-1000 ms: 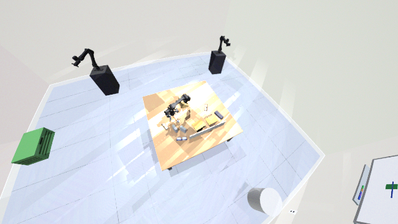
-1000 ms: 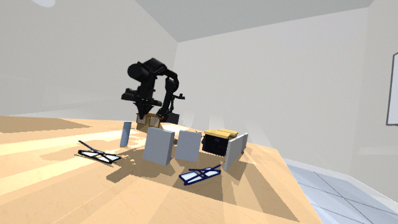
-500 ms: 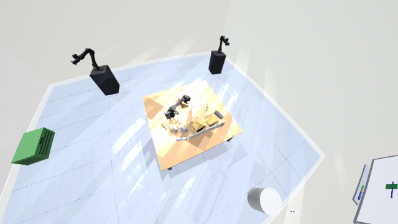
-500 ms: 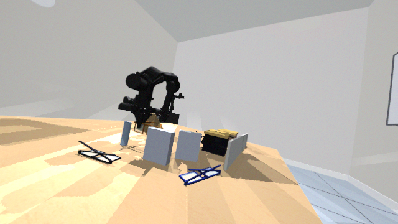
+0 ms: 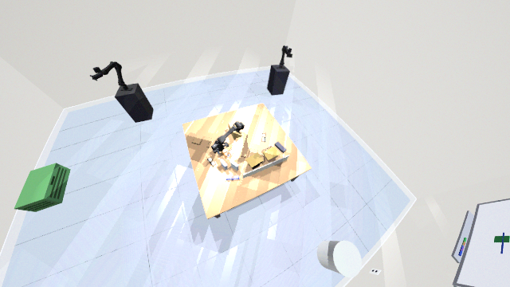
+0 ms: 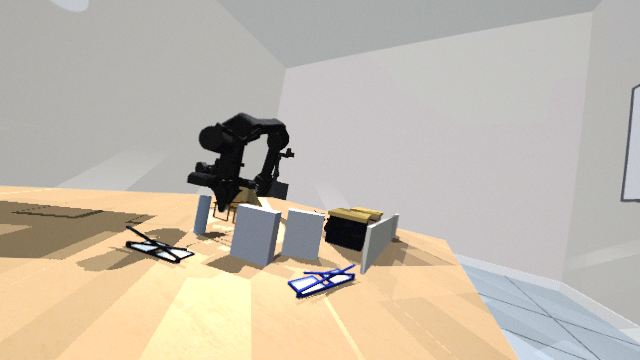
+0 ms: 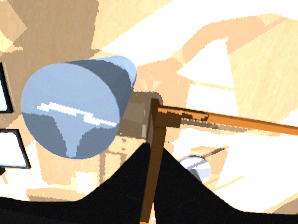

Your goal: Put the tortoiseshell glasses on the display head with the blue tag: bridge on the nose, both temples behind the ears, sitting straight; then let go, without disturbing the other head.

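My gripper (image 6: 222, 209) (image 7: 150, 149) is shut on the tortoiseshell glasses (image 6: 233, 214) (image 7: 225, 119), above the table. In the wrist view their brown bar passes between the fingertips and an orange bar reaches to the right. A blue-grey cylinder (image 6: 202, 215) (image 7: 70, 92) stands upright, left of the fingertips in the wrist view, apart from the glasses. Two grey upright blocks (image 6: 254, 234) (image 6: 303, 234) stand on the table. I cannot tell which things are the display heads, and no blue tag can be made out.
Black glasses (image 6: 159, 251) and blue glasses (image 5: 233, 178) (image 6: 322, 284) lie on the table (image 5: 215, 199) (image 6: 215, 320). A low grey wall (image 5: 264, 167) (image 6: 380, 242) stands beside dark boxes with yellow tops (image 5: 255, 160) (image 6: 350, 215). A small round-topped thing (image 7: 194, 167) is right of the fingertips.
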### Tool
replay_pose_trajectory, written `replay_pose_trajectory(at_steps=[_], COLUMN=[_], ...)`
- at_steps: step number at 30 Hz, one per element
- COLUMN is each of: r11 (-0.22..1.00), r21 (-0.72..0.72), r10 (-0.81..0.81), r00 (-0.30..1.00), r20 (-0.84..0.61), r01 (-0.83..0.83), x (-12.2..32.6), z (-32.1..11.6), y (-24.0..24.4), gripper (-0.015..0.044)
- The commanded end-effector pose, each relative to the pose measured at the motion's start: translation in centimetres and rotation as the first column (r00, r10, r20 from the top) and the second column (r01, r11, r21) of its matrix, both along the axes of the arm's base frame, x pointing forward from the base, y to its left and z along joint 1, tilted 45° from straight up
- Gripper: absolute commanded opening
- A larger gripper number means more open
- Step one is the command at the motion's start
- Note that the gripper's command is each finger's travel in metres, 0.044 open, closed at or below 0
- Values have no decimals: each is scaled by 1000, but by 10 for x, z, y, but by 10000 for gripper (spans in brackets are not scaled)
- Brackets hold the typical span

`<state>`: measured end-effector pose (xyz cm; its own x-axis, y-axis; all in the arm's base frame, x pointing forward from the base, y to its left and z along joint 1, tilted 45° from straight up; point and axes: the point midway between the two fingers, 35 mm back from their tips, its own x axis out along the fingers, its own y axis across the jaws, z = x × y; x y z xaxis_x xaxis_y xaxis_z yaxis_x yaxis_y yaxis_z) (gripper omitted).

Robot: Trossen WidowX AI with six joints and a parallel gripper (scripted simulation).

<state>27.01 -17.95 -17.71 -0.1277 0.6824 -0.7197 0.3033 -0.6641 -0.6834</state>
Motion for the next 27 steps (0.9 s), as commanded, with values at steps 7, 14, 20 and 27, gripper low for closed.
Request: replay_pose_trajectory(at_steps=[7,14,20,27], r11=[1000,1000,1000,1000], r21=[0,-1,-1,-2], r10=[1,1,1,1], r00=[1000,1000,1000,1000], r20=[2,2,2,2], r01=[-1,-1,-1,-1], x=[-5,-9,-13,-18], z=[-4,-8,-10,-13], y=[-5,-9,-13,-17], gripper=[0,0,0,0])
